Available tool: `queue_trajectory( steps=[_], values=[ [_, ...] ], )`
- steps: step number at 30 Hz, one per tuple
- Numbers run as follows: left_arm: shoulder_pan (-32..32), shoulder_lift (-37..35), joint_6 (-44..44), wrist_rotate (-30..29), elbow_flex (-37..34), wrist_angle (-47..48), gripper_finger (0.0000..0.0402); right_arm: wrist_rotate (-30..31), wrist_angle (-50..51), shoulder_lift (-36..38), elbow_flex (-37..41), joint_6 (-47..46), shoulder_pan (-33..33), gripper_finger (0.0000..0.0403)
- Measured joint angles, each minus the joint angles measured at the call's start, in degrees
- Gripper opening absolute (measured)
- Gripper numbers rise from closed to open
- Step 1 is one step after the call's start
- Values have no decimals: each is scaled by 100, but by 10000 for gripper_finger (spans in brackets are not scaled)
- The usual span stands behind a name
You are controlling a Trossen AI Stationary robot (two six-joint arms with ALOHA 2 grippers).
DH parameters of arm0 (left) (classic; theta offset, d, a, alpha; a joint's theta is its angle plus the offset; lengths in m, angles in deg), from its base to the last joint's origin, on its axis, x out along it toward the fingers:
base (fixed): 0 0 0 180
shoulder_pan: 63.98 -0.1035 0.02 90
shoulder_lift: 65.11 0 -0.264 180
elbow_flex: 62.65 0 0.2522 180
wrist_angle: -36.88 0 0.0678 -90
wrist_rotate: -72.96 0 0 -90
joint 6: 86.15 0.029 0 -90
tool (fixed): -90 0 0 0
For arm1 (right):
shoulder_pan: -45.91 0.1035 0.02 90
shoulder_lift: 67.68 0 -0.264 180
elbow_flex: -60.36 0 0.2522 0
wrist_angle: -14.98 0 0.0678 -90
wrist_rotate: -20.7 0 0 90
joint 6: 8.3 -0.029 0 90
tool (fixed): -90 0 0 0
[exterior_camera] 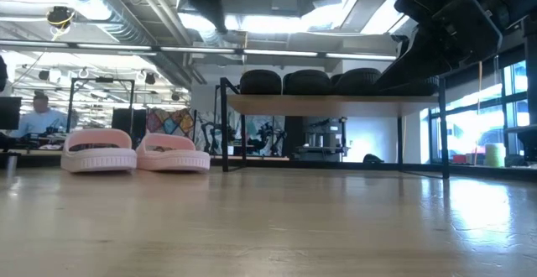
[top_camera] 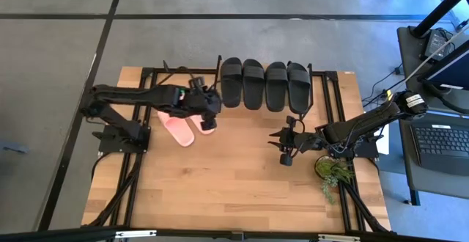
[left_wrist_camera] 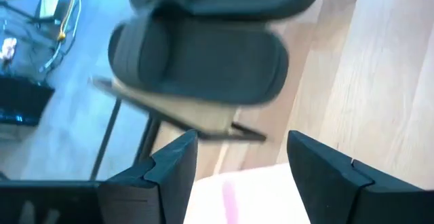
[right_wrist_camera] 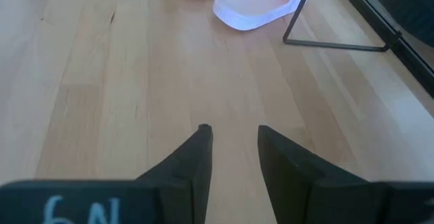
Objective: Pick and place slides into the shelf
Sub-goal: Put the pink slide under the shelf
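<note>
The scene is lit pretty brightly and evenly from ceiling strip lights. Strong glare is thrown across the tabletop (exterior_camera: pixel 470 218) by windows in the low view. Motion blur is seen on the black slides (left_wrist_camera: pixel 203 54) in the left wrist view.

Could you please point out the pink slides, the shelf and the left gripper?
pink slides (exterior_camera: pixel 99 150): low view, the left slide's strap.
shelf (exterior_camera: pixel 336 104): low view, top board's front edge.
left gripper (top_camera: pixel 208 117): high view, between its fingertips.
</note>
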Motion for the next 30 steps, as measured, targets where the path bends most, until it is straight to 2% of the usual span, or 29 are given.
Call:
queue_trajectory(
  steps=[8,12,17,22,30],
  values=[
    [-2,-872,-917,-85,-1925,-420,218,0,52,0,0,0,0,120],
    [-3,-902,-1264,-98,-2624,-486,218,0,59,0,0,2,0,120],
    [-91,-848,-1104,-242,-3418,-904,218,2,57,0,0,4,-2,120],
    [-184,-850,-1157,-382,-3838,-1260,218,4,46,0,0,22,-5,120],
    [-111,-850,-1313,-402,-3868,-1014,218,4,42,0,0,30,-9,120]
  ],
)
